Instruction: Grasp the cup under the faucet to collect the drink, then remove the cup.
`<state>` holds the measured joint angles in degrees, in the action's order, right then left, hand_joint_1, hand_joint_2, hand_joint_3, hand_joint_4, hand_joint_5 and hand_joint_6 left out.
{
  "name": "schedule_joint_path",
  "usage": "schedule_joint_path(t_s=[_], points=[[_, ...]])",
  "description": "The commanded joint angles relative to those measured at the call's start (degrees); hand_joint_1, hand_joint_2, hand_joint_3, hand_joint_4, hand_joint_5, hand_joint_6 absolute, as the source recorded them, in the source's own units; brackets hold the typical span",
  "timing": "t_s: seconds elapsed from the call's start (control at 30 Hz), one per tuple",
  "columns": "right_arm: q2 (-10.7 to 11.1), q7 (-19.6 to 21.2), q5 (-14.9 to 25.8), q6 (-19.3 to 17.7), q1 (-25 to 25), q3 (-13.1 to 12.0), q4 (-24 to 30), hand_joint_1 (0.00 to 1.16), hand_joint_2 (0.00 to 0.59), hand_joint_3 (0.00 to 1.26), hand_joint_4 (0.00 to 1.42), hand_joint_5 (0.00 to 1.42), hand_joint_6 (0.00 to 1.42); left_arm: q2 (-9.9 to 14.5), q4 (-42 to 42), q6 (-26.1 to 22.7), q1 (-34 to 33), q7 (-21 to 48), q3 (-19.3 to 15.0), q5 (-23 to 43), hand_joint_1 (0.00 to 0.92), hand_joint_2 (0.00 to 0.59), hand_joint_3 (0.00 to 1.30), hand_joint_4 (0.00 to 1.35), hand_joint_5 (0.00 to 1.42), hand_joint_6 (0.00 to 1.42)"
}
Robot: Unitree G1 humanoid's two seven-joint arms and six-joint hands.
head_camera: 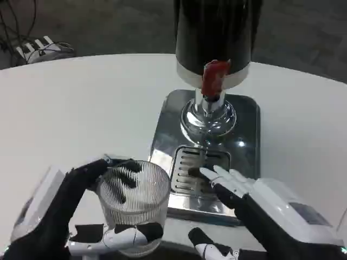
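Clear ribbed glass cup (134, 206) is at lower centre-left of the head view, wrapped by the left hand (70, 216), fingers curling around its rim and base. It is held in the air just left of the steel drip tray (187, 168), not beneath the red faucet (214, 77) of the black dispenser (217, 32). The right hand (244, 203) is resting spread at lower right, fingertips over the tray's grille. No writing is legible. White table (81, 108) is stretching open at upper left.
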<state>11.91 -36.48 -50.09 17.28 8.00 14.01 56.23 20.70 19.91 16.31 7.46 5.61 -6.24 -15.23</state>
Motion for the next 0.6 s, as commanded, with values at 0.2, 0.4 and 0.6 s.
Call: schedule_joint_path(t_s=[0.2,0.4,0.6], points=[[-0.24,-0.35,0.54,0.14,-0.88,0.02,-0.52,0.51,0.464,0.10,0.03,0.00,0.00,0.01,0.66,1.41,-0.39,-0.01,-0.02,0.21,0.759,0.025,0.77,0.78,0.85,0.68],[-0.26,-0.37,0.61,0.28,-0.89,0.08,-0.61,0.50,0.464,0.10,0.03,0.00,0.00,-0.02,0.64,1.31,-0.46,-0.06,0.03,0.06,0.759,0.026,0.77,0.78,0.85,0.68],[-0.35,-0.86,0.15,0.67,-1.36,0.42,-0.65,0.50,0.464,0.10,0.03,0.00,0.00,0.66,-0.86,2.23,-0.68,-0.13,0.00,-0.75,0.760,0.027,0.77,0.78,0.85,0.68]])
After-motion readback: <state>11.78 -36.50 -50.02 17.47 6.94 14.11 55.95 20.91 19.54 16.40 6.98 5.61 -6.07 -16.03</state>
